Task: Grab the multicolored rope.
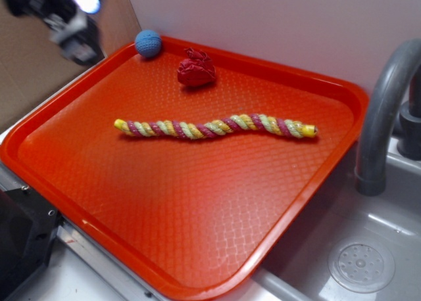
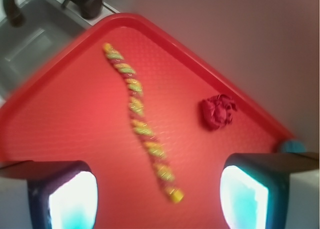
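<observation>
The red tray (image 1: pixel 197 202) fills the frame, and the multicolored rope (image 1: pixel 214 127) lies wavy across its middle. My claw (image 2: pixel 157 199) hangs released at upper left of the exterior view, well apart from it. Descending off-centre, I could pinch bare tray or nudge the thin rope aside.

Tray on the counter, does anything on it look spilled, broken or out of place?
Nothing stands out. The multicolored rope lies intact and wavy across the orange tray, with the red cloth wad and blue ball near the far edge; no spills.
</observation>
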